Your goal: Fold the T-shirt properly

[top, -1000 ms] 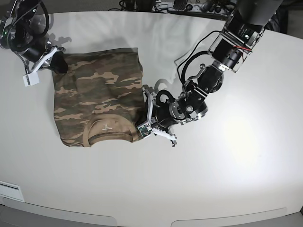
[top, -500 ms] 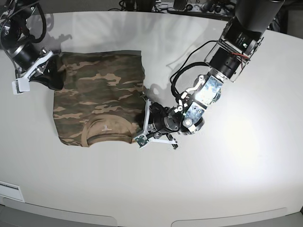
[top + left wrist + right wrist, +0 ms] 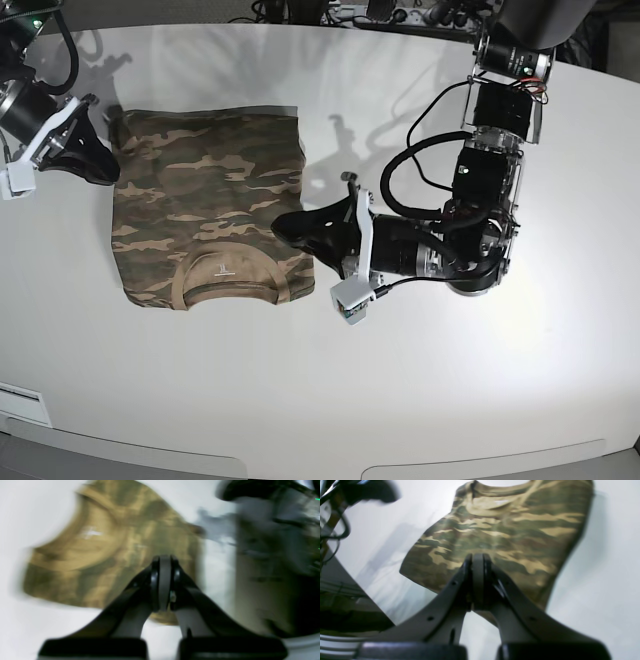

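The T-shirt (image 3: 205,205) lies folded flat on the white table (image 3: 520,380), collar toward the near edge. The left gripper (image 3: 285,224) hovers at the shirt's right edge, its jaws pressed together and empty (the wrist view is blurred). The right gripper (image 3: 100,170), also closed on nothing, sits just off the far left corner.

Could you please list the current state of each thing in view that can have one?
T-shirt: folded into a flat rectangle on the table, collar toward the near edge, not held by either gripper.
Left gripper: shut, empty, at the shirt's edge nearest it.
Right gripper: shut, empty, at the shirt's opposite edge.
Table: white, bearing the shirt.
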`<state>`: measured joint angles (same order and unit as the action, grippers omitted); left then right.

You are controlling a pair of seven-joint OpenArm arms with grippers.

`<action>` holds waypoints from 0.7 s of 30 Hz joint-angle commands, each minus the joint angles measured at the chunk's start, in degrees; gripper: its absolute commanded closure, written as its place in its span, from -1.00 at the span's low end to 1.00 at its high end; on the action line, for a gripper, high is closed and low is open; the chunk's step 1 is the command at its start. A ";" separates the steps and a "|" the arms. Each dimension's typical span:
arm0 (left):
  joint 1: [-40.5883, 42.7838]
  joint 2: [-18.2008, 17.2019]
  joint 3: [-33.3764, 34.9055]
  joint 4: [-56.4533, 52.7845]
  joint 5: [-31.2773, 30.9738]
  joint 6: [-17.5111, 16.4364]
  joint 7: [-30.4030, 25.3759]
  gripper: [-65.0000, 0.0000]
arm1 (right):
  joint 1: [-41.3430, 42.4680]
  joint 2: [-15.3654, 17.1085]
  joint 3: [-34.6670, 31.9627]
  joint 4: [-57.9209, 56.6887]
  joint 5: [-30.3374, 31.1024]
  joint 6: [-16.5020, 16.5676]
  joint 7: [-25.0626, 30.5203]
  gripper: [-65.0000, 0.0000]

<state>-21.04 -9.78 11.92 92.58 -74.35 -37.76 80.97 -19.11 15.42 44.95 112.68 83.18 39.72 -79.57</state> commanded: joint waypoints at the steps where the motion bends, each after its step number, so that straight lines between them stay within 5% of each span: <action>1: -0.31 0.24 -1.11 0.96 -6.40 -1.29 -0.97 1.00 | -0.63 0.96 1.49 1.22 1.82 0.28 1.01 1.00; 2: 1.01 0.22 -2.01 1.01 -10.65 -2.16 -0.97 1.00 | -1.55 0.94 2.58 1.44 1.82 0.28 1.01 1.00; 10: 11.61 -1.38 -7.50 6.47 -10.65 1.53 -0.97 1.00 | -11.32 0.92 10.21 7.98 1.82 0.28 -0.43 1.00; 21: 32.09 -13.27 -8.74 23.85 -10.65 0.39 -0.97 1.00 | -27.28 0.76 16.33 15.98 1.82 0.28 -0.43 1.00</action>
<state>11.11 -22.55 3.49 115.39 -83.57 -36.88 80.38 -45.82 15.49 60.69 127.83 83.85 39.92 -80.90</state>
